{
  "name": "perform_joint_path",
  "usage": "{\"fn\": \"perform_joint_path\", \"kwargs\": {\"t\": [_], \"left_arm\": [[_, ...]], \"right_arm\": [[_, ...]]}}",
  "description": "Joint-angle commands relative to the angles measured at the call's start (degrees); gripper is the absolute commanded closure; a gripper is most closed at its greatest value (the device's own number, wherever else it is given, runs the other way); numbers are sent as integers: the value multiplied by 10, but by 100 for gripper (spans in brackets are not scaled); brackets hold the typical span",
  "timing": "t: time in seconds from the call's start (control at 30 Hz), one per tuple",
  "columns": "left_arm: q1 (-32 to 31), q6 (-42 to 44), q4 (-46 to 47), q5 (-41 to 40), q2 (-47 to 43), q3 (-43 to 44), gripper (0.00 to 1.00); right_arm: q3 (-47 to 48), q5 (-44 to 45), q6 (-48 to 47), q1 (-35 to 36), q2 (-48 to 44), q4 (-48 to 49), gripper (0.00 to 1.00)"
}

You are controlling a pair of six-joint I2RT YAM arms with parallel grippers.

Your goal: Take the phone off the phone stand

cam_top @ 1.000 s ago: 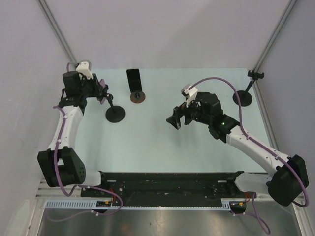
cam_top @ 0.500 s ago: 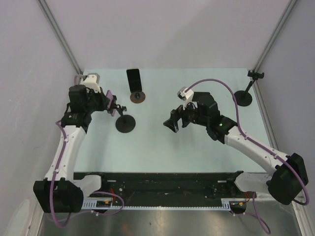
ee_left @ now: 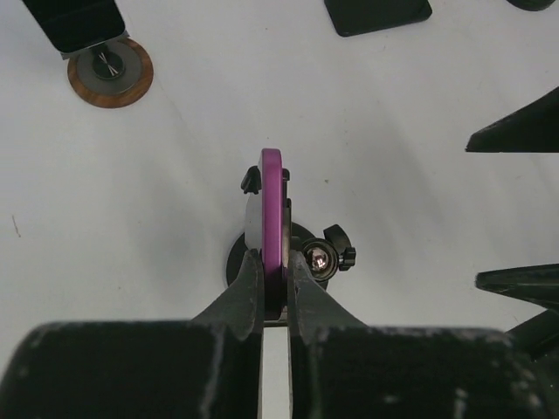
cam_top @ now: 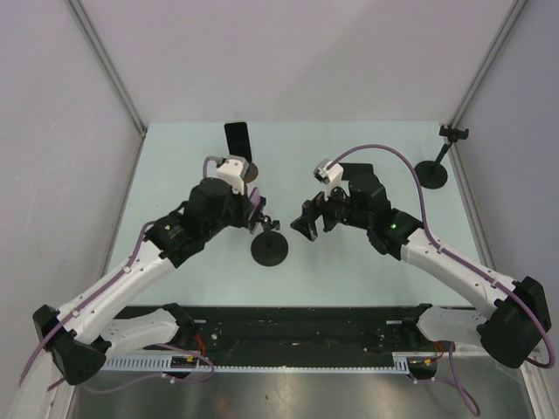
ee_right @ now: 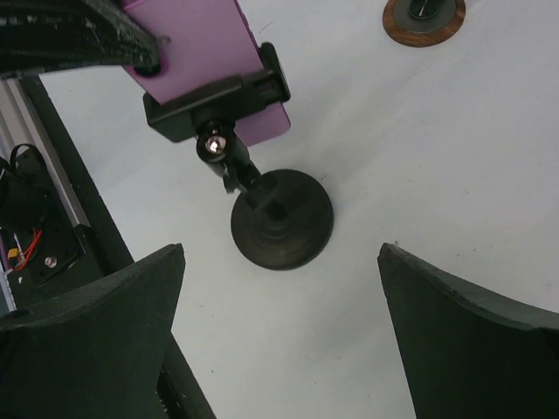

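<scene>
Top external view, item list. Phone stand (cam_top: 269, 250): now mid-table, carried in from the far-left corner with its load. Left gripper (ee_left: 272, 266): fingers pinching the purple phone (ee_left: 272, 196) edgewise, above the stand's base; phone not yet out of its clamp. Right gripper (cam_top: 307, 222): fingers spread, just right of the stand, probably to brace it. Beyond the stand: black phone (cam_top: 237, 138) on a brown-based holder (cam_top: 245, 173).

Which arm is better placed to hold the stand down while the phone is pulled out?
Right. The right hand is open and free, with the stand just ahead of it. The left hand is shut on the purple phone, so it cannot.
</scene>
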Motion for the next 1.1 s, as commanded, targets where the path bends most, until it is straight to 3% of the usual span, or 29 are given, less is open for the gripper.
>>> {"fn": "perform_joint_path", "kwargs": {"t": [0.0,0.13,0.2,0.47,0.5,0.6,0.7,0.83,1.07], "left_arm": [[-106,-79,59,-136,20,43,100],[-143,-95,60,-147,59,60,99],[-149,-97,60,-139,67,70,93],[-151,-117,68,-85,70,73,48],[-151,-118,72,-79,69,73,36],[-151,-122,81,-58,67,72,14],[-151,-123,84,-51,65,72,3],[-144,-115,84,-58,41,71,0],[-45,-84,86,-26,-28,48,0]], "right_arm": [[-2,15,-13,4,-19,1,2],[-2,28,-12,7,-29,-2,2],[-2,33,-13,7,-36,-6,2],[-2,36,6,7,-53,-2,2],[-2,38,8,7,-55,-2,2],[-2,40,17,7,-62,3,2],[0,44,27,7,-69,9,2],[8,56,50,7,-77,10,2],[56,97,102,19,-59,-19,3]]}}
